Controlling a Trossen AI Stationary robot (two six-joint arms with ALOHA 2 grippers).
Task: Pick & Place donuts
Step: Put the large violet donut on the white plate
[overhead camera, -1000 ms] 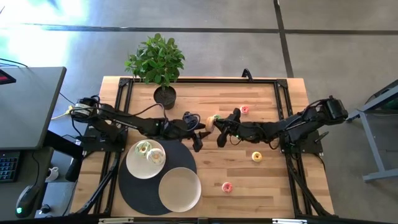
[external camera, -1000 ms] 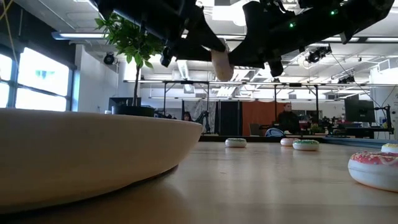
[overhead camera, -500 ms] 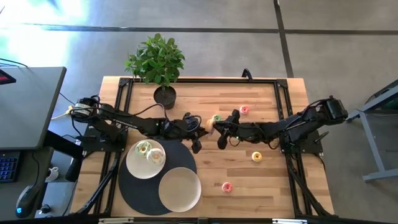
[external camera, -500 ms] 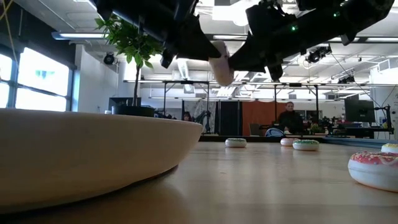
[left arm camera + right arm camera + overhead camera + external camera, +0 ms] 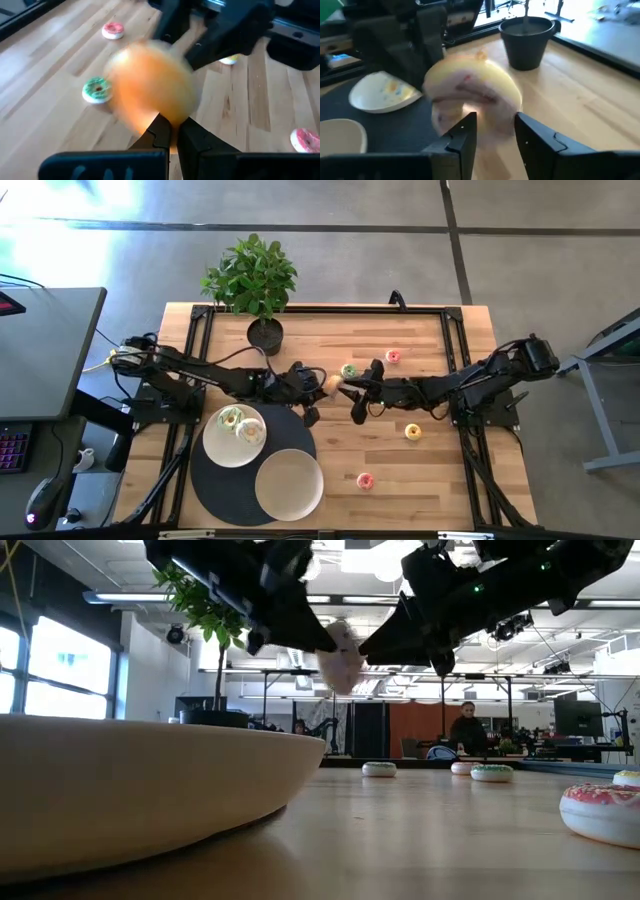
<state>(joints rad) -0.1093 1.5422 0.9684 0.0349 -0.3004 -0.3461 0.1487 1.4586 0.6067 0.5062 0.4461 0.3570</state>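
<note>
An orange-backed, pale-iced donut (image 5: 333,384) hangs in the air over the table's middle, with my left gripper (image 5: 322,388) shut on it. My right gripper (image 5: 351,391) stands open just to the donut's right, its fingers (image 5: 465,134) parted just short of the donut (image 5: 472,90). A green donut (image 5: 349,371), two pink donuts (image 5: 393,357) (image 5: 365,480) and a yellow one (image 5: 412,431) lie flat on the wood. Two more donuts (image 5: 240,425) lie on the white plate (image 5: 215,442). My left gripper pinches the donut's rim (image 5: 162,119) between its two shut fingers. The fingers come roughly level from the table's left. The donut (image 5: 340,658) stands out beyond the fingertips, lifted well clear of the table.
A white bowl (image 5: 289,484) and the plate sit on a round dark mat (image 5: 215,492) at the near left. A potted plant (image 5: 256,285) stands at the far edge. The mat, the yellow donut and a pink donut lie between the arms and the near edge.
My left gripper has shut on the donut that my right gripper held. My right gripper has opened and let it go. The donut, held in the air throughout, has shifted a little toward the table's left with my left gripper.
</note>
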